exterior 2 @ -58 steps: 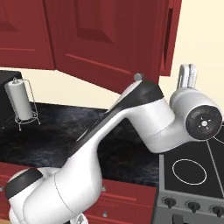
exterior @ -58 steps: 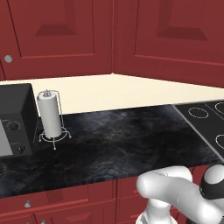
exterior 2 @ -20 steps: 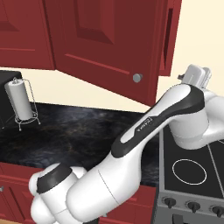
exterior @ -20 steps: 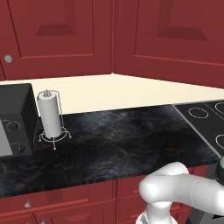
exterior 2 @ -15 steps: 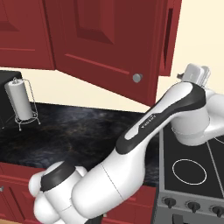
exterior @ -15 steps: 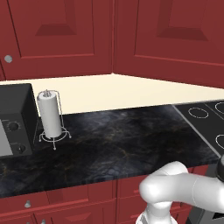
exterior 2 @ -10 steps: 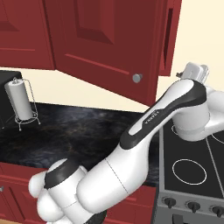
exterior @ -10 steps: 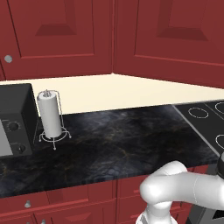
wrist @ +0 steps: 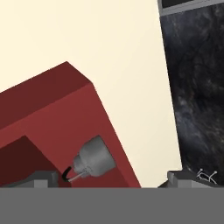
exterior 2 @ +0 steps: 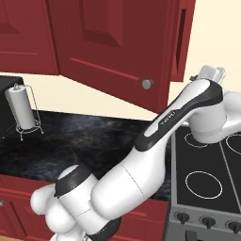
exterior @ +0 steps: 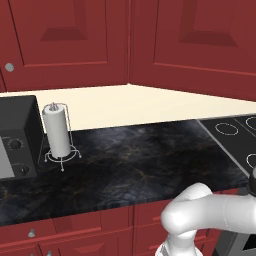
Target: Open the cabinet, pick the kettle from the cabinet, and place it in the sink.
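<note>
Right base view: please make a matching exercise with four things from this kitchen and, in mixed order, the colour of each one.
Things:
1. paper towel roll
2. counter
3. knob
4. cabinet door

Colours:
a. dark red
b. silver grey
c. black with pale veins
d. white

Pairs: 1-d, 2-c, 3-b, 4-a

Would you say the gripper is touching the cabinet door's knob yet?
Apart. In the hand view the kettle, not the knob, is seen between the open gripper's fingertips, with cabinet showing on either side of it.
</note>
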